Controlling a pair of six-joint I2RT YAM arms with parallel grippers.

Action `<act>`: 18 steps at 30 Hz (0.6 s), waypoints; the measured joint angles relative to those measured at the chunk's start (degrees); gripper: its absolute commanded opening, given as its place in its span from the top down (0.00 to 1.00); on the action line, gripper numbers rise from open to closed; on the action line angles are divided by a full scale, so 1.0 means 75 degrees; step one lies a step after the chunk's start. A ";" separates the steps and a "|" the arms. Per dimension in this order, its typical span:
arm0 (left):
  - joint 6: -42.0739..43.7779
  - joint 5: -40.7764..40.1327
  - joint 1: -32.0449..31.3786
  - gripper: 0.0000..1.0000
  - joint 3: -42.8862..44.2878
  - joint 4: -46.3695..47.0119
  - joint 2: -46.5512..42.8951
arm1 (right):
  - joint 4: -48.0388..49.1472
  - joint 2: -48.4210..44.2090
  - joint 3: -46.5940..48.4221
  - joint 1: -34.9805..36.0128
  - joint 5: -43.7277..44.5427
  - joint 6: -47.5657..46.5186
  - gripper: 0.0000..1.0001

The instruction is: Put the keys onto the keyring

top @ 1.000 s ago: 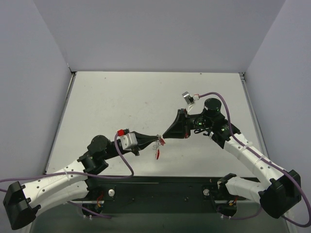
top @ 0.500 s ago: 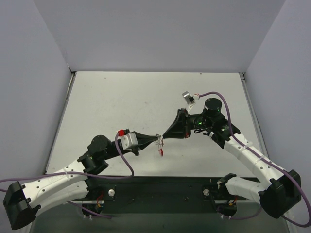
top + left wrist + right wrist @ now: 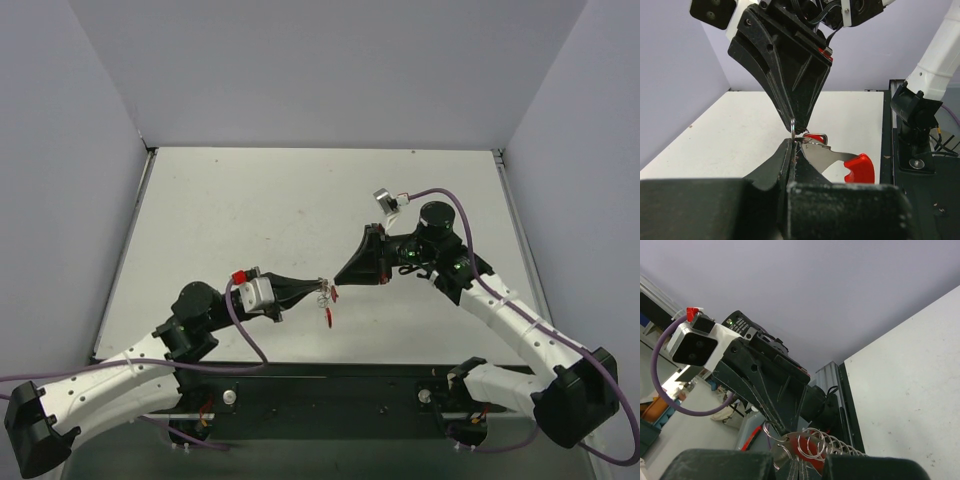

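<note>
My two grippers meet tip to tip above the table's near middle. The left gripper (image 3: 322, 286) is shut on the keyring (image 3: 792, 125), a thin silver wire loop (image 3: 766, 430) sticking out of its tips. The right gripper (image 3: 337, 283) is shut too. Its black fingertips (image 3: 799, 125) pinch the holed silver end of the key (image 3: 785, 448), and the ring wire passes through that hole. The key's red head (image 3: 858, 167) hangs below the tips (image 3: 327, 316). A coil of silver wire loops (image 3: 815, 443) and a small red piece (image 3: 815, 137) sit at the same spot.
The white tabletop (image 3: 300, 200) is walled on three sides by pale panels. A black rail (image 3: 330, 385) with both arm bases runs along the near edge. Purple cables loop off each wrist.
The left arm's elbow and wrist have drawn slightly back to the left while the tips stay together. The hanging red key head has swung a little.
</note>
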 measured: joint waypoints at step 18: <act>0.0020 0.0207 -0.0003 1.00 0.0000 -0.0519 0.0294 | -0.0003 0.0035 0.0000 0.0000 0.0003 -0.0023 1.00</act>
